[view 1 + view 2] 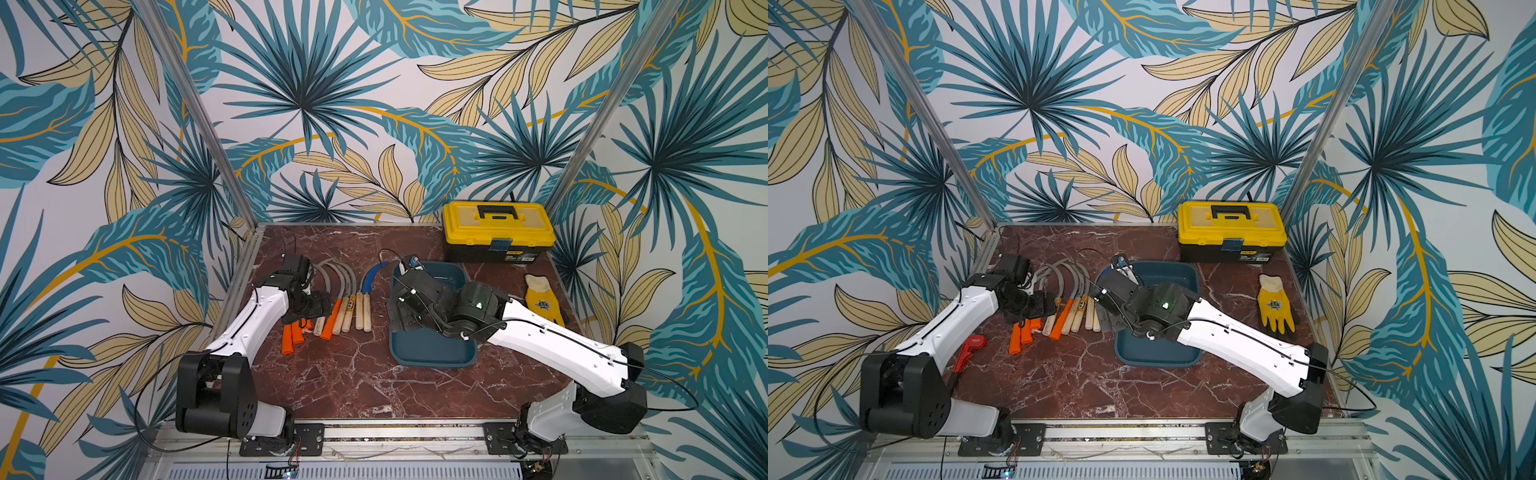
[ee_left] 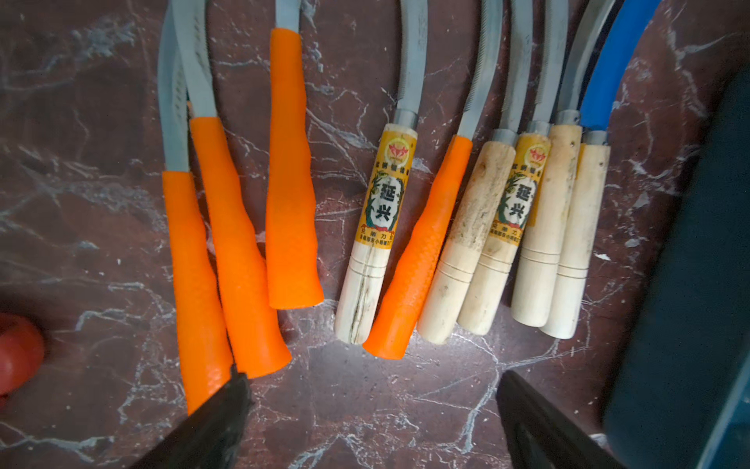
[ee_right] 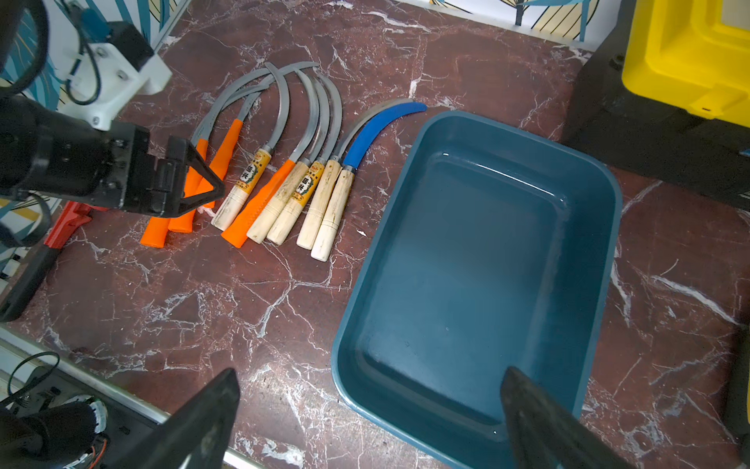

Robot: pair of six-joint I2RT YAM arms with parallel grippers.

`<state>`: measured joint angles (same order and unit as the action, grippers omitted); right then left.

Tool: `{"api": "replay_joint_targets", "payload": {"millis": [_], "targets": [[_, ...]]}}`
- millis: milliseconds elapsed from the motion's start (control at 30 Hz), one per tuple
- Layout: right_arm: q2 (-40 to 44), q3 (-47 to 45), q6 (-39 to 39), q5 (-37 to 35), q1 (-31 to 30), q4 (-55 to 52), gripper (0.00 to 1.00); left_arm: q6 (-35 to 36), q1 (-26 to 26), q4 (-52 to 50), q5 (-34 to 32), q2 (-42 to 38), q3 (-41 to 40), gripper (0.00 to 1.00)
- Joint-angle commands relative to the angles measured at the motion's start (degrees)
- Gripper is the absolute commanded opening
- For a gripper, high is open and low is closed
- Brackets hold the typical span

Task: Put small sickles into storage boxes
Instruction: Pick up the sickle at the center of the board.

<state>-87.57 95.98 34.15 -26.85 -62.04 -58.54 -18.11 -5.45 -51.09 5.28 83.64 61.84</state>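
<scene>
Beneath left pincer (image 2: pixel 373 381), spread apart: small sickles (image 2: pixel 410 260); right pincer (image 3: pixel 371 375), also apart, above tray (image 3: pixel 466 264).

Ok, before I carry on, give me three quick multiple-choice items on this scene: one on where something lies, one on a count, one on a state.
1. Where does the blue-bladed, wooden-handled sickle lie?
A) inside the dark teal plastic tray
B) at the row's end farthest from that tray
C) at the row's end nearest that tray

2. How many orange-handled sickles are there?
A) two
B) four
C) six

3. What state is the tray in?
A) empty
B) holding one sickle
C) covered by a lid

Answers:
1 C, it is last in the row, on the tray's side.
2 B, the left wrist view shows four orange handles.
3 A, the right wrist view shows its floor bare.
</scene>
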Motion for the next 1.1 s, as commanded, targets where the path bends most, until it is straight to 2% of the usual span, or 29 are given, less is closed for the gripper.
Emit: {"api": "replay_joint_targets", "payload": {"millis": [0, 233, 333, 667, 1067], "targets": [[0.0, 1.6, 1.1, -1.3, -0.4, -0.9, 1.0, 2.3, -0.1, -0.6, -1.3, 3.0, 3.4, 0.87], [0.0, 2.8, -0.3, -1.7, -0.4, -0.3, 1.0, 2.7, -0.2, -0.9, -1.0, 11.1, 9.2, 0.61], [-0.3, 3.3, -0.9, -2.0, -0.4, -0.3, 0.99, 2.6, -0.2, -1.0, -1.0, 14.3, 11.1, 0.42], [-1.3, 3.7, -3.2, -2.8, 0.0, 0.8, 0.99, 4.0, -0.3, -0.9, -2.4, 23.1, 15.2, 0.46], [-2.2, 3.3, -3.7, -1.8, 2.2, 0.9, 1.0, 4.4, -0.3, -0.8, -3.6, 30.0, 17.4, 0.45]]}}
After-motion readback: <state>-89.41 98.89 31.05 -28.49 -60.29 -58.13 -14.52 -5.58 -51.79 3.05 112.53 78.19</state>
